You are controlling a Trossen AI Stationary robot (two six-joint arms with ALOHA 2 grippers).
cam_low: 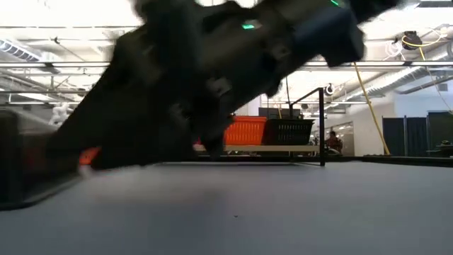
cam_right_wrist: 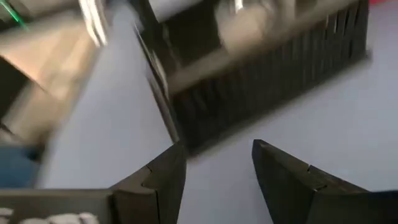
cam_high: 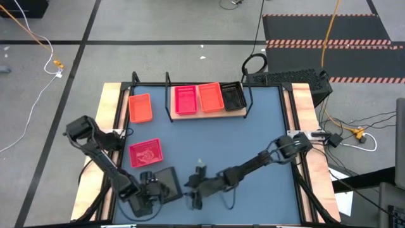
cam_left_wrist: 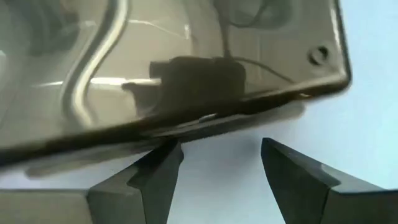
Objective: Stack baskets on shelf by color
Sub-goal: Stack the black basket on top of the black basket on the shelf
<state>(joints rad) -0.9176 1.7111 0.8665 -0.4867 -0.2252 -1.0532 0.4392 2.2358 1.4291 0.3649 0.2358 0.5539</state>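
A black basket (cam_high: 166,181) lies on the blue table near its near edge, between my two grippers. My left gripper (cam_high: 149,192) is open just to its left; in the left wrist view the basket's glossy wall (cam_left_wrist: 174,81) fills the picture beyond the open fingers (cam_left_wrist: 217,155). My right gripper (cam_high: 195,188) is open to the basket's right, and its wrist view shows the perforated side (cam_right_wrist: 267,81) ahead. The shelf (cam_high: 209,113) at the far edge carries a pinkish-red basket (cam_high: 185,100), an orange basket (cam_high: 211,97) and a black basket (cam_high: 233,97). My left gripper has one fingertip (cam_left_wrist: 166,154) right at the black basket's lower edge (cam_left_wrist: 186,127), pointing steeply down from the table's left. I cannot tell whether it touches. The other finger stands apart from the basket.
An orange basket (cam_high: 140,107) sits on the table left of the shelf. A pinkish-red basket (cam_high: 145,153) lies just beyond my left gripper. In the low view a dark arm (cam_low: 212,78) blocks much of the background. Bare blue table (cam_high: 253,136) lies between shelf and right arm.
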